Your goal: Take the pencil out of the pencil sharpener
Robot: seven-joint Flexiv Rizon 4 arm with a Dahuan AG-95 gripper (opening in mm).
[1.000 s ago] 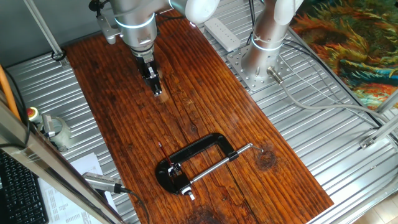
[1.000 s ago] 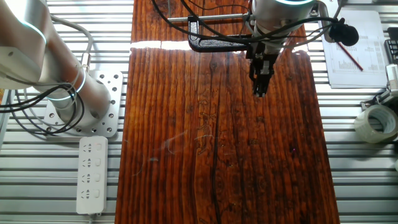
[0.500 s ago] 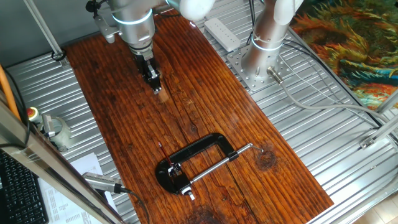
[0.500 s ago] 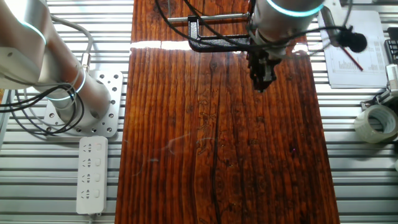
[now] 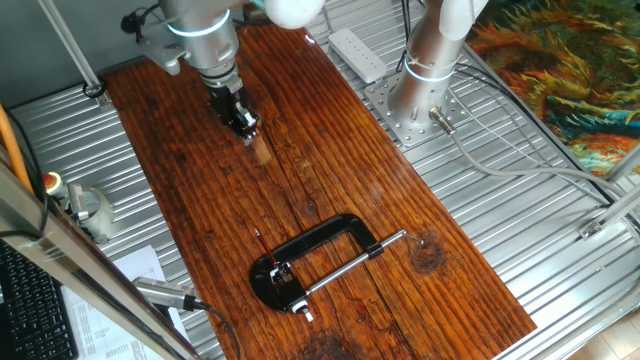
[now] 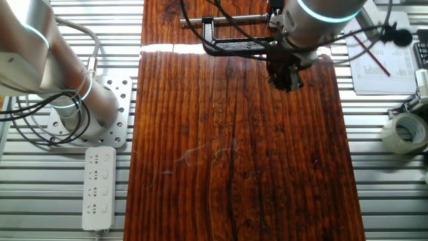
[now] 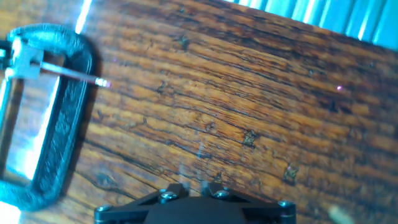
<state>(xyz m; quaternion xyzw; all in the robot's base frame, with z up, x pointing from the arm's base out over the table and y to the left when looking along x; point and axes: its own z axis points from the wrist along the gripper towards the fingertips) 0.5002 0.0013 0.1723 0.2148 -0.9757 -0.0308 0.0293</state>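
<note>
Judging from the current frames, the task is at its approach stage and no extraction has begun.

1. Surface. The dark wooden surface (image 5: 330, 170) carries all task items. It sits on a ribbed metal bench.

2. Arm. The arm (image 5: 200, 30) hangs over the far end of the surface, well apart from the clamp.

3. C-clamp. The black C-clamp (image 5: 330, 240) lies flat near the opposite end of the surface, its silver screw rod (image 5: 350, 265) pointing toward the edge. In the hand view the C-clamp (image 7: 59, 124) appears at the left edge of the picture, which suggests that the hand is angled toward it.

4. Pincer. The pincer (image 5: 247, 124) points down, above bare wood. It holds nothing. The fingers look close together in both fixed views, and they have been drawn nearly closed. The hand view shows the black base of the pincer (image 7: 193, 208) and its two fingers, with a small gap between them.

5. Pencil sharpener. The pencil sharpener (image 5: 283, 271) is a tiny pale metal block sitting within the clamp frame.

6. Pencil. The pencil (image 5: 265, 250) is a thin dark-red stick rising from the sharpener area, evidently still seated in it.

Remaining work, as a judgement: travel across to the clamp, align over the pencil, grip it, and withdraw it along its own axis.
</note>
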